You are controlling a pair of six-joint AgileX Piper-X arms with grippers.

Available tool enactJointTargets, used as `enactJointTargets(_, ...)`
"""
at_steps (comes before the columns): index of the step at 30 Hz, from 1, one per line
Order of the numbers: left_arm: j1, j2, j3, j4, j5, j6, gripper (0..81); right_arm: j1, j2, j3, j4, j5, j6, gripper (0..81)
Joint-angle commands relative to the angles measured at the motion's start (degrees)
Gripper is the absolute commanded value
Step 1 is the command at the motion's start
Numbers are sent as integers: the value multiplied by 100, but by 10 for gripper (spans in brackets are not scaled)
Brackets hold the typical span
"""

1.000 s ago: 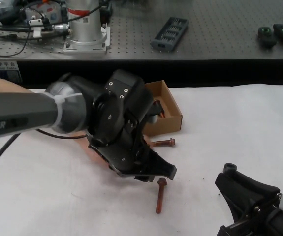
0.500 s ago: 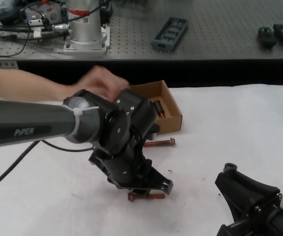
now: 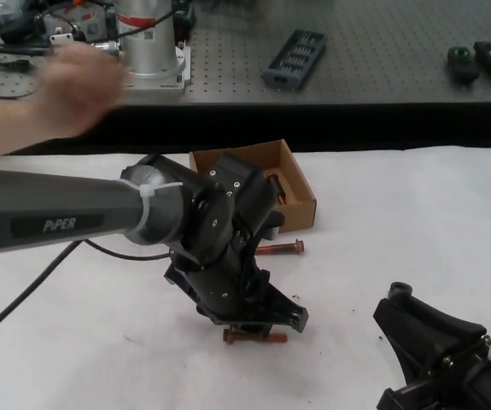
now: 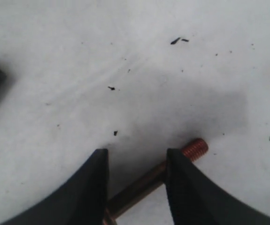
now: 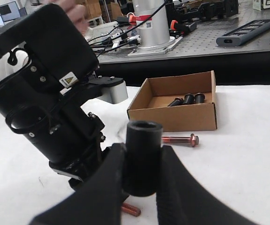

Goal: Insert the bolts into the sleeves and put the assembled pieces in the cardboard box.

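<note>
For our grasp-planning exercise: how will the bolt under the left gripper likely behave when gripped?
The bolt looks like solid metal: probably stiff, heavy for its size. Its round shank lies on cloth, so it may roll or pivot.

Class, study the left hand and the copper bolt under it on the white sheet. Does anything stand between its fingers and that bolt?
Nothing visible does. The left hand is open, with both fingers over the bolt, which lies bare on the white sheet.
</note>
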Motion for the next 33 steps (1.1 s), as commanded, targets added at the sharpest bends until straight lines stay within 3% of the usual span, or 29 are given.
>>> enactJointTargets(1, -7, 450, 138, 43, -258, 11, 298, 8, -52, -44, -405, 512, 359, 57)
enactJointTargets(15, -7, 336, -969, 1725, -570, 537, 298, 8, -52, -44, -405, 512, 341, 57)
enactJointTargets(25, -7, -787, -999, 1641, -793, 1431, 298, 8, -52, -44, -356, 512, 342, 57)
enactJointTargets(33, -7, -1299, -999, 2052, 203, 3106, 298, 8, -52, -44, -356, 512, 342, 57)
